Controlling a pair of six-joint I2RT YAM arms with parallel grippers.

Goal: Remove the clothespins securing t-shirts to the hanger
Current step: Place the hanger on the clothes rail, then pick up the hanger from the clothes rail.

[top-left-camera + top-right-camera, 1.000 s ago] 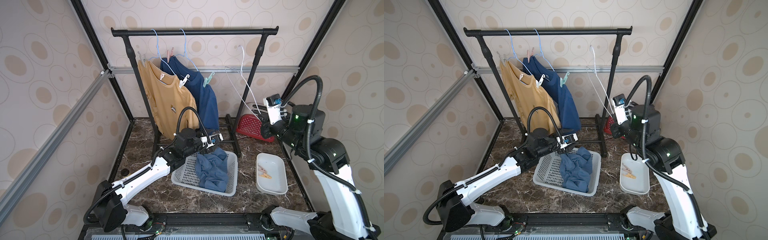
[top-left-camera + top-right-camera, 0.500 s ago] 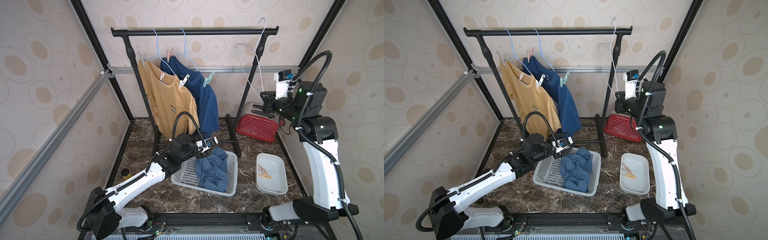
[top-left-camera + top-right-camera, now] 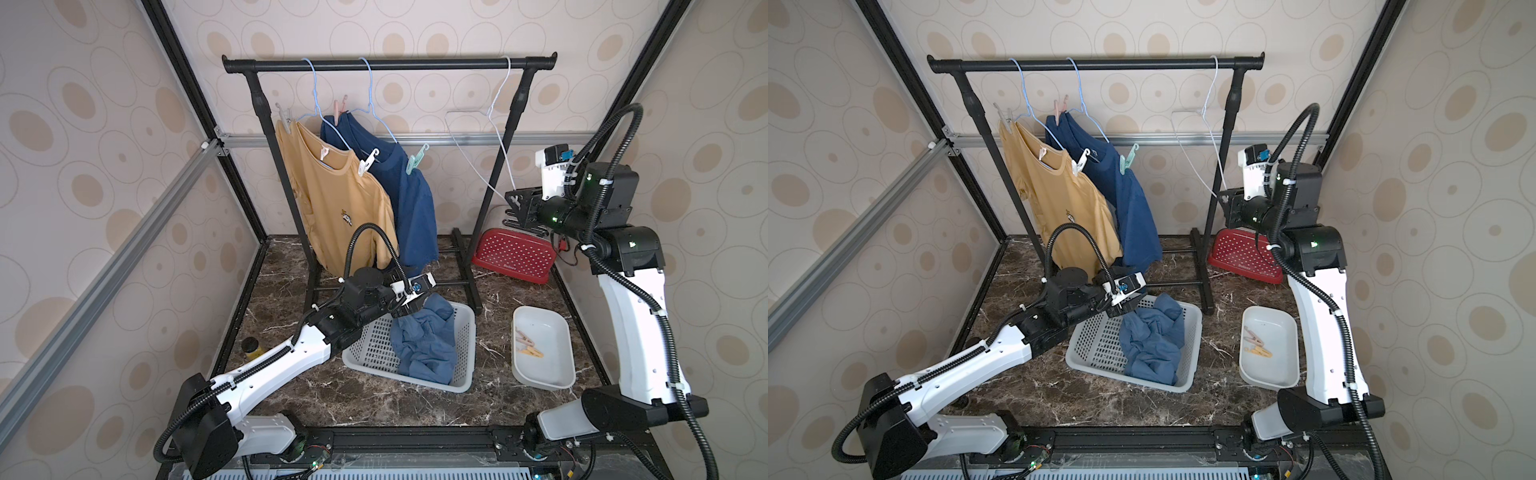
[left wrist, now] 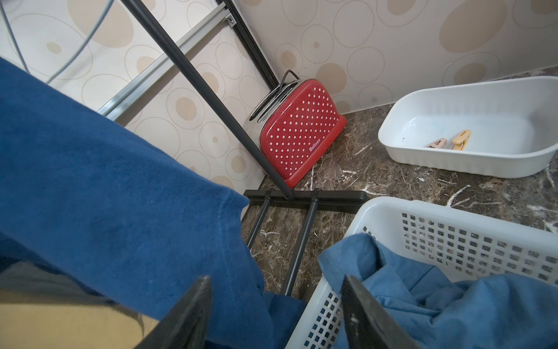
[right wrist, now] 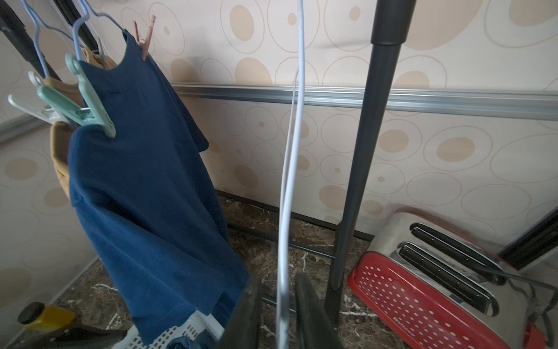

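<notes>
Mustard t-shirt (image 5: 59, 157) left of navy t-shirt (image 5: 145, 187).

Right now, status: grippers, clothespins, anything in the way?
Left gripper open, empty. Right gripper open around white hanger. Clothespins clipped on both hung shirts. Nothing blocking.

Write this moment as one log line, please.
left gripper: open, at basket rim | right gripper: open around white hanger | teal clothespin: on dark blue shirt | tray: two clothespins

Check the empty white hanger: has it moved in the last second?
Yes. The white hanger rose from below the rail and now hooks over it near the rail's right end.
</notes>
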